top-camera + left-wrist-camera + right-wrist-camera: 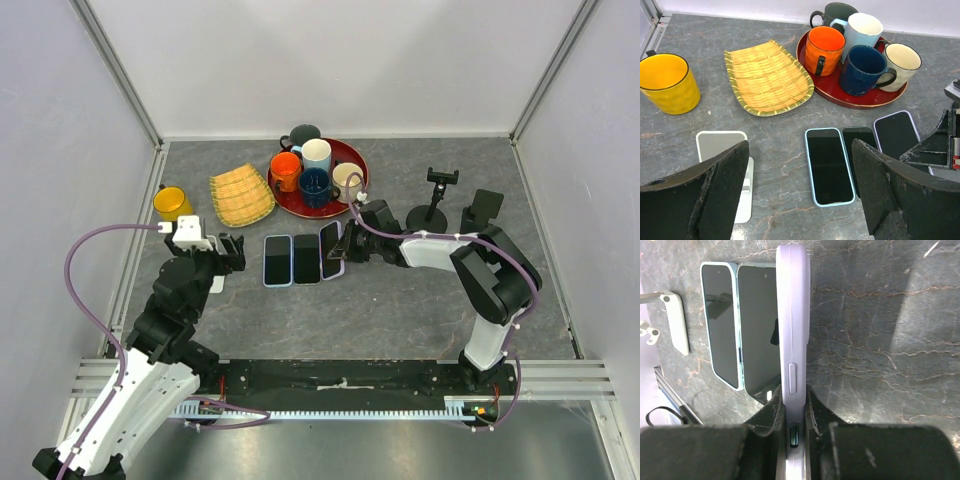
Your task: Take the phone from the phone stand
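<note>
My right gripper (347,247) is shut on the front and back of a lavender-cased phone (331,250), which stands tilted on its side just right of two phones lying flat. In the right wrist view the phone (792,315) runs up from between my fingers (772,420). A black phone (306,258) and a blue-cased phone (277,259) lie face up beside it. My left gripper (237,250) is open and empty, hovering over the table (800,170) between a small white phone stand (722,150) and the blue-cased phone (829,165).
A red tray (352,152) with several mugs stands at the back centre. A bamboo dish (241,195) and a yellow cup (172,204) are at the back left. A black clamp stand (437,205) and a black wedge stand (485,210) stand at the right.
</note>
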Motion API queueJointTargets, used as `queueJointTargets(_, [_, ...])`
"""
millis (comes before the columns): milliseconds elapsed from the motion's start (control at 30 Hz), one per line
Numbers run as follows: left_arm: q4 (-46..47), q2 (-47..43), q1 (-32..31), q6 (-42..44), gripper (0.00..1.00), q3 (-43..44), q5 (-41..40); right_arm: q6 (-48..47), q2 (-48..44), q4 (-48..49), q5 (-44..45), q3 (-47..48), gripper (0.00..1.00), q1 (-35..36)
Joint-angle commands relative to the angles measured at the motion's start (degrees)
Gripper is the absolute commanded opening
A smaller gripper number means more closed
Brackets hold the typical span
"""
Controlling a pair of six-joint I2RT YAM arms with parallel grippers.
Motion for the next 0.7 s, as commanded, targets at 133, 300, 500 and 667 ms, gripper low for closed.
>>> queueJointTargets(133, [3.18,0.21,0.20,2.32,0.89,0.18,1.19,4.82,-1.31,7.19,0.64,-0.03,0.00,0.66])
queueJointTargets(300, [3.09,1.00,0.20,2.15,0.89,0.27,1.63,1.84,-0.09,5.26,1.62,-1.53,0.06,0.66])
queueJointTargets(500, [3.09,1.36,0.20,1.80,0.88,0.36,2.86,-0.19,3.43,3.15,-1.46,-0.83,0.10,0.66])
queueJointTargets(667, [3.18,1.27,0.20,1.71,0.88,0.36,2.86,-0.01,1.68,2.36,1.43,-2.49,0.32,0.57])
